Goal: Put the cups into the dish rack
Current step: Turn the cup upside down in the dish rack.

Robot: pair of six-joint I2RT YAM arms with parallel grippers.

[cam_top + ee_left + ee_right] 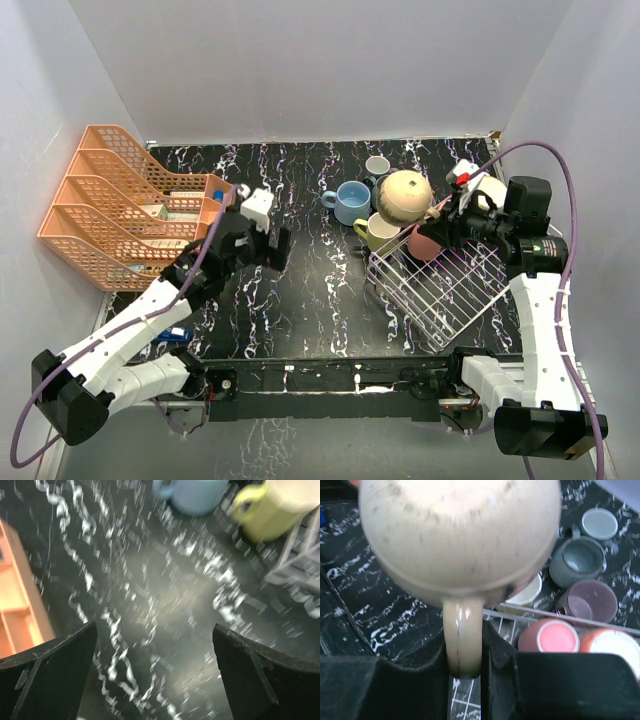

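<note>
Black white-veined table (300,300) inside white walls: a tan mug (404,195) hangs above the far-left corner of the dish rack (450,290).

The tan mug is speckled and round-bodied, tipped so its underside faces the right wrist camera. Its glossy handle (462,640) is clamped between the closed fingers of the right gripper (440,222). The right arm rises from its base just near of the rack, bends at the elbow and reaches left across the rack's far side. A pink mug (425,243) sits in the rack's far-left corner, a pale yellow mug (378,232) just outside that corner, and a blue mug (352,202) beyond it. Well left of the rack, the left gripper (155,680) points right, tilted slightly down, over bare table, jaws wide and holding nothing.
</note>
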